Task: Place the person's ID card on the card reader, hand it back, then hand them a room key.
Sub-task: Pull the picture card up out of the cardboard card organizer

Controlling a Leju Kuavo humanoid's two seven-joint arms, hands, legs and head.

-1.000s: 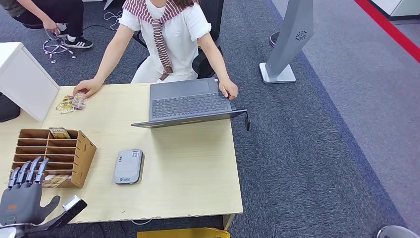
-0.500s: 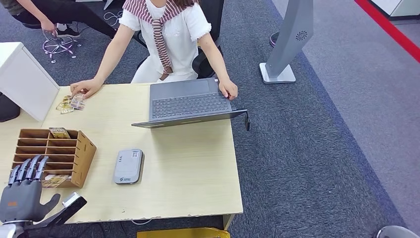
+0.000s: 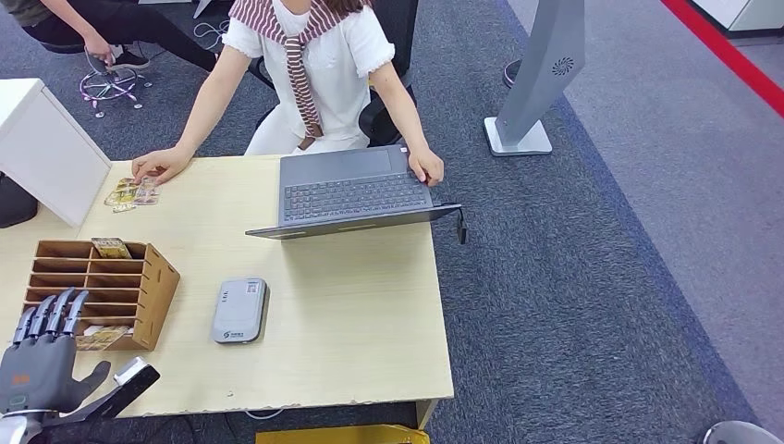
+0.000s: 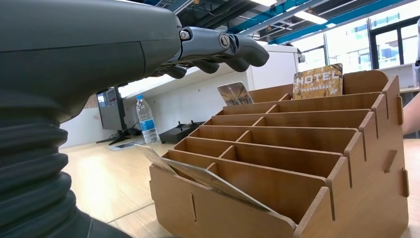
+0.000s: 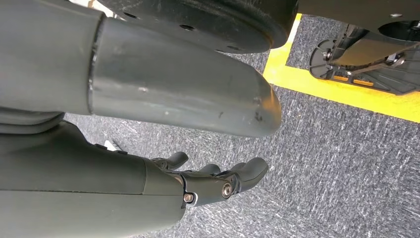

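Worktop (image 3: 351, 305) of pale wood fills the head view, with a grey card reader (image 3: 239, 311) lying flat near its front edge and a wooden slotted card rack (image 3: 102, 287) to the left of it, one card standing in the rack's far slot and another lying in its near slot. The robot's left hand (image 3: 42, 356) hovers at the near left corner, just beside the rack, fingers (image 3: 51, 314) spread and pointing away, holding nothing. Across the worktop a seated person rests one hand (image 3: 162, 165) on a small heap of cards (image 3: 129, 193) at the far left, and the other hand (image 3: 426, 168) at the corner of an open grey laptop (image 3: 351, 192). Which of those cards is the ID card cannot be told. In the left wrist view the fingers (image 4: 223, 47) reach out loosely curled above the rack (image 4: 297, 163), touching nothing; a card printed HOTEL (image 4: 317, 81) stands in the far slot, and a card (image 4: 198, 173) lies slanted in the nearest slot. In the right wrist view the right hand (image 5: 208, 181) hangs over grey carpet (image 5: 346, 173), fingers apart and slightly bent, empty.
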